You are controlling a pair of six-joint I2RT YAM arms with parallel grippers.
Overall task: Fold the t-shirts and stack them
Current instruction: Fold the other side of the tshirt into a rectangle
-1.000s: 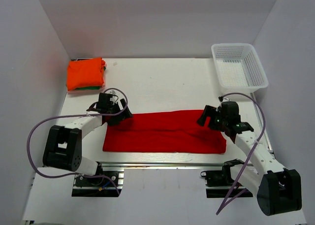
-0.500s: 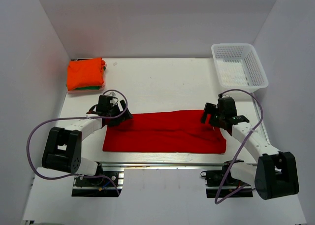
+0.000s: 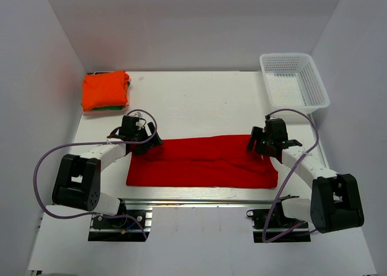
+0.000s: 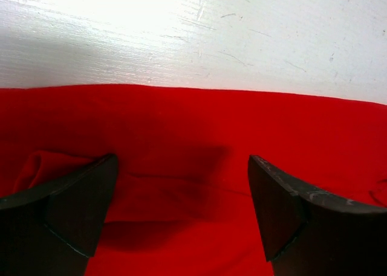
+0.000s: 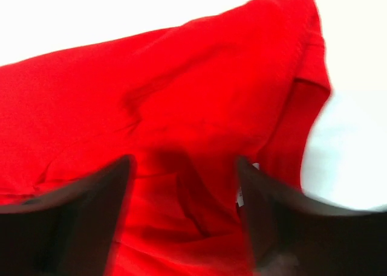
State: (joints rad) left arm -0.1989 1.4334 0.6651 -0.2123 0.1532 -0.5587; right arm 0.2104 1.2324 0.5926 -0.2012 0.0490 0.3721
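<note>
The red t-shirt (image 3: 202,161) lies folded into a long flat band across the near middle of the table. My left gripper (image 3: 147,142) is open at the band's far left corner; in the left wrist view its fingers (image 4: 72,206) straddle red cloth (image 4: 193,137) just below the far edge. My right gripper (image 3: 259,144) is open at the band's far right corner; in the right wrist view its fingers (image 5: 78,209) stand over wrinkled red cloth (image 5: 181,107) with a small white tag (image 5: 239,197) beside one finger. A folded orange shirt (image 3: 106,90) lies on a green one (image 3: 112,107) at the far left.
A white mesh basket (image 3: 293,83) stands at the far right corner. White walls close in the table on the left, back and right. The table's metal front rail (image 3: 199,194) runs just below the red shirt.
The right arm has swung in and settled lower at the shirt's far right corner. The left gripper has barely moved. The shirt lies as before.
</note>
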